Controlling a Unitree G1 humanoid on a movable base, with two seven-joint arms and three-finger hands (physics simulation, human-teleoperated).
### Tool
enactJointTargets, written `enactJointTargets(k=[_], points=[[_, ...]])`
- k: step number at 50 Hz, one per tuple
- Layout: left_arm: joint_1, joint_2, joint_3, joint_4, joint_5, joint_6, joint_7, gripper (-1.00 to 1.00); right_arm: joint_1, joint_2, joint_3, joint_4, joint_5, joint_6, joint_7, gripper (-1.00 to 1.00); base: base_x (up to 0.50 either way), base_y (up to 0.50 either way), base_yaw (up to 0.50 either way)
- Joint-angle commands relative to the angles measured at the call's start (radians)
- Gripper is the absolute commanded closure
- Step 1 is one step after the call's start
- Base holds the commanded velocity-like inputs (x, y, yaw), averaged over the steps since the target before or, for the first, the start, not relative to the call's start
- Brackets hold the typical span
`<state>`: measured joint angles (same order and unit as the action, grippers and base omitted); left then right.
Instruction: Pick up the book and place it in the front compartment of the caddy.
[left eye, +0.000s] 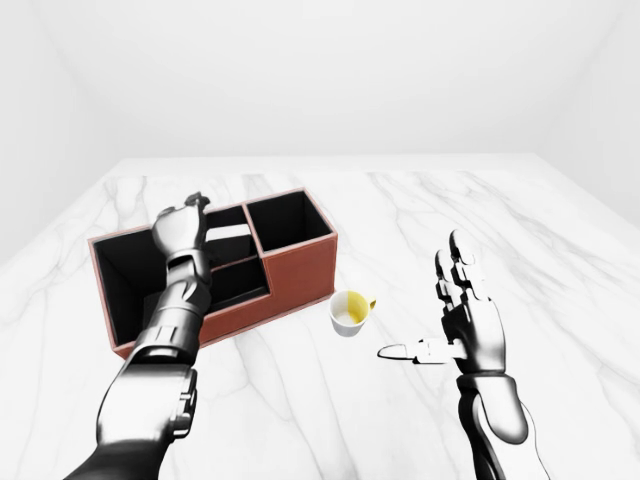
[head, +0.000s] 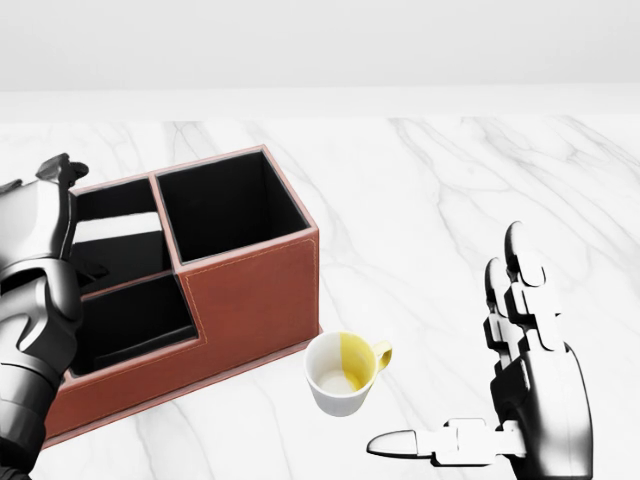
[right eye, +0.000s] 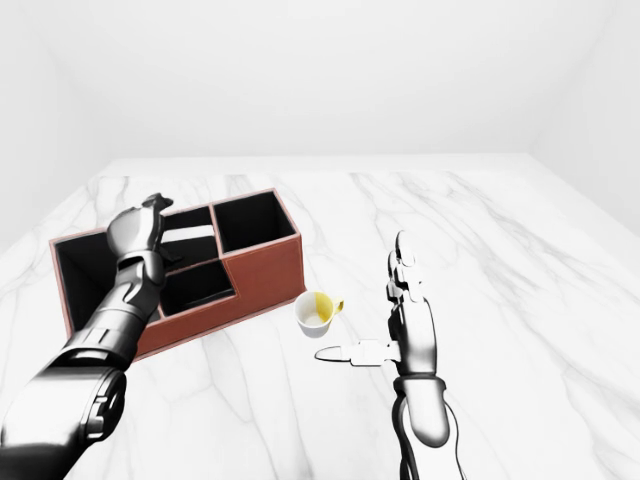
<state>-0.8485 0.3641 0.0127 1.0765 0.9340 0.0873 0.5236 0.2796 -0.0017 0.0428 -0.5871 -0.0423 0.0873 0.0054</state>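
Spanning all three views, one white marble desk (left eye: 400, 210) carries everything; its near edge is cut off at the bottom of each view. One brown caddy (head: 255, 290) with black-lined compartments sits toward the left; in the head view its left end is cut off and partly hidden by the left arm. Three compartments show in the head view, and a further one at the left end shows in the left-eye view.

One white book (head: 118, 228) lies inside the middle compartment along the caddy's top side in the head view, next to the square compartment on its right. Its long axis runs left to right, slightly tilted up toward the right. Its left end is hidden by the left hand (left eye: 181, 226), so its full length cannot be judged.

The left hand sits above that compartment with fingers loosely curled; whether it touches the book cannot be determined.

The right hand (head: 520, 350) hovers released, fingers straight, thumb pointing left.

One white cup (head: 341, 375) with yellow interior and handle stands beside the caddy.
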Motion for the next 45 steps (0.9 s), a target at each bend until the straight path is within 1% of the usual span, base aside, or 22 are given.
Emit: enactJointTargets(k=[1,8,13,15,20,22,25,28,29,30,32,33,34,35,36,39,41,42,45], points=[[0.022,0.0,0.01,-0.006,-0.014,0.0,0.0,-1.0,0.003,0.0,0.002,-0.005,0.0,0.0,-0.002,-1.0,0.0,0.0,0.0],[0.038,0.009,0.019,-0.099,-0.003,0.0,0.0,-1.0,0.001,0.0,-0.001,0.003,0.002,0.0,0.0,-1.0,0.0,0.0,0.0],[0.084,0.01,0.034,-0.213,0.009,0.0,0.0,-1.0,0.002,0.0,-0.002,0.001,0.003,0.0,-0.001,-1.0,0.0,0.0,0.0],[0.125,0.011,0.043,-0.312,0.018,0.0,0.0,-1.0,-0.001,0.0,-0.003,0.006,0.004,0.0,0.0,-1.0,0.0,0.0,0.0],[0.22,0.008,0.08,-0.538,0.037,0.0,-0.094,-1.0,-0.003,0.0,-0.006,0.008,0.005,0.0,0.001,-1.0,0.0,0.0,0.0],[0.272,0.006,0.104,-0.665,0.037,0.0,-0.146,-1.0,-0.005,0.001,-0.007,0.007,0.006,0.0,0.002,-1.0,0.0,0.0,0.0],[0.346,0.001,0.144,-0.859,0.022,0.0,-0.244,-1.0,-0.005,0.001,-0.004,0.003,0.004,0.0,0.001,-1.0,0.0,0.0,0.0],[0.401,-0.009,0.177,-1.005,-0.006,0.0,-0.32,-1.0,-0.003,0.001,-0.003,0.0,0.004,0.0,0.0,-1.0,0.0,0.0,0.0],[0.422,-0.016,0.192,-1.06,-0.039,0.0,-0.359,-1.0,-0.003,0.001,-0.002,-0.002,0.005,0.0,0.0,-1.0,0.0,0.0,0.0],[0.476,-0.034,0.216,-1.201,-0.111,0.0,-0.461,-1.0,-0.002,0.001,-0.002,-0.003,0.005,0.0,0.0,-1.0,0.0,0.0,0.0],[0.514,-0.049,0.237,-1.296,-0.162,0.0,-0.525,-1.0,-0.001,0.001,-0.002,-0.004,0.006,0.0,0.001,-1.0,0.0,0.0,0.0],[0.551,-0.066,0.258,-1.39,-0.225,0.0,-0.571,-1.0,0.002,0.0,0.0,-0.01,0.005,0.0,0.0,-1.0,0.0,0.0,0.0],[0.554,-0.067,0.259,-1.396,-0.229,0.0,-0.573,-1.0,0.002,0.0,0.0,-0.01,0.005,0.0,0.0,-1.0,0.0,0.0,0.0],[0.572,-0.079,0.27,-1.436,-0.276,0.0,-0.61,-1.0,0.004,0.0,0.0,-0.012,0.006,0.0,0.001,-1.0,0.0,0.0,0.0],[0.618,-0.103,0.292,-1.525,-0.357,0.0,-0.675,-1.0,0.007,0.0,0.0,-0.018,0.006,0.0,0.001,-1.0,0.0,0.0,0.0],[0.701,-0.132,0.324,-1.641,-0.464,0.0,-0.747,-1.0,0.009,-0.001,-0.001,-0.017,0.007,0.0,0.002,-1.0,0.0,0.0,0.0],[0.747,-0.151,0.35,-1.709,-0.52,0.0,-0.781,-1.0,0.009,0.0,0.003,-0.023,0.004,0.0,0.0,-1.0,0.0,0.0,0.0],[0.802,-0.174,0.372,-1.759,-0.575,0.0,-0.814,-1.0,0.011,0.0,0.008,-0.029,0.001,0.0,-0.001,-1.0,0.0,0.0,0.0],[0.886,-0.223,0.407,-1.83,-0.672,0.0,-0.884,-1.0,0.011,-0.001,0.013,-0.031,-0.002,0.0,-0.005,-1.0,0.0,0.0,0.0]])
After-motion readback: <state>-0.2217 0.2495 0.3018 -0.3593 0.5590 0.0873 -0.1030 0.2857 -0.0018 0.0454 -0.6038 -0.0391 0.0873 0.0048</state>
